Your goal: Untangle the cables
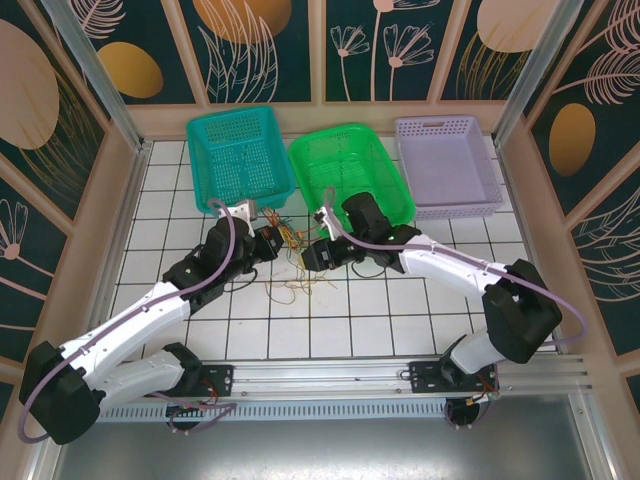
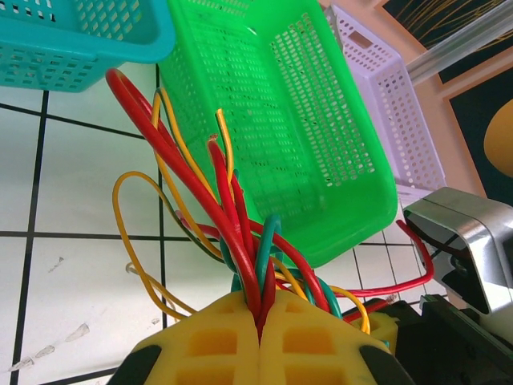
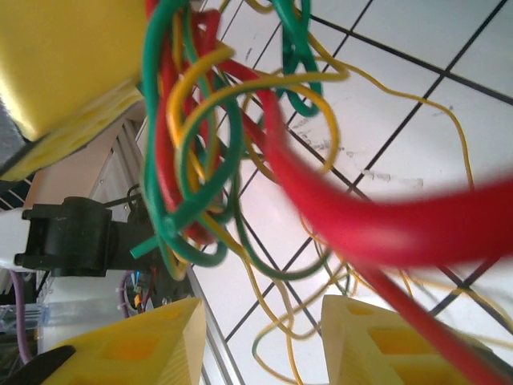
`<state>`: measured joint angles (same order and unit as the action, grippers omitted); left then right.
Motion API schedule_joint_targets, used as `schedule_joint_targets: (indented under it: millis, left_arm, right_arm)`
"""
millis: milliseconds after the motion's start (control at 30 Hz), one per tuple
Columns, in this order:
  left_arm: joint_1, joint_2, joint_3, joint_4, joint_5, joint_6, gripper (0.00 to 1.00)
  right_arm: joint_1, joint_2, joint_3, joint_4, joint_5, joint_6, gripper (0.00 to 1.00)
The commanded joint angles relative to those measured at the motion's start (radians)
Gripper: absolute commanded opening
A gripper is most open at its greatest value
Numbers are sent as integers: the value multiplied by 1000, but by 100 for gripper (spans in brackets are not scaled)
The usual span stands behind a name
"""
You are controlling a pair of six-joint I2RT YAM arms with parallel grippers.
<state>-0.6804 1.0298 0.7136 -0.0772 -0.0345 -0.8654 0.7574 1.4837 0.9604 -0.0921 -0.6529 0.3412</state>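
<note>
Left gripper [image 2: 260, 325]: yellow padded fingers [image 2: 200, 349] are pressed together and clamped on the bundle of thin red, yellow and green flexible cables [image 2: 228, 208], which fan out ahead of its fingertips toward the green perforated plastic basket [image 2: 321, 120]. Right gripper [image 3: 260, 337]: its yellow fingers stand apart with nothing pinched; a blurred red strand crosses just over the gap, and a knot of green and yellow loops hangs ahead of it, to its upper left. Judged step: the left hand anchors the bundle while the right hand selects one strand. Recommended practice: close on a single strand where it runs free of the loops, draw it away from the anchor slowly, and stop if the knot tightens, since interlocked loops are likely to cinch rather than part. View comparison: the left wrist view makes the clamp line and the cut strand ends plain, while overhead they are too small to judge; the right wrist view exposes how the loops interlock; the overhead view alone gives the layout, with both hands close together above the white tiled table [image 1: 400, 320] and loose strands trailing on the tiles nearer the arm bases
</note>
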Motion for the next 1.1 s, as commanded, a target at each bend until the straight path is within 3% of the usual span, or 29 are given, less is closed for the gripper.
schedule_joint_targets:
  millis: [0,100,233,333,533,833,1067]
  left_arm:
    - [1,-4,18,51,12,-12,0]
    - [1,-7,18,45,6,-18,0]
    - [1,-9,37,14,-25,-20,0]
    - [2,1,79,-75,-96,-20,0]
    - [1,60,189,-302,-251,0,0]
    - [2,107,246,-499,-411,3,0]
    - [2,127,203,-535,-447,-13,0]
  right_arm:
    - [13,-2,-9,94,54,37,40]
    - [13,14,4,140,78,61,36]
    - [16,23,12,124,135,65,10]
    - [17,-8,-13,78,193,42,0]
    - [-23,-147,-95,-10,349,3,0]
    - [-154,-398,-148,-100,500,6,0]
    - [-205,-537,-121,-176,641,11,0]
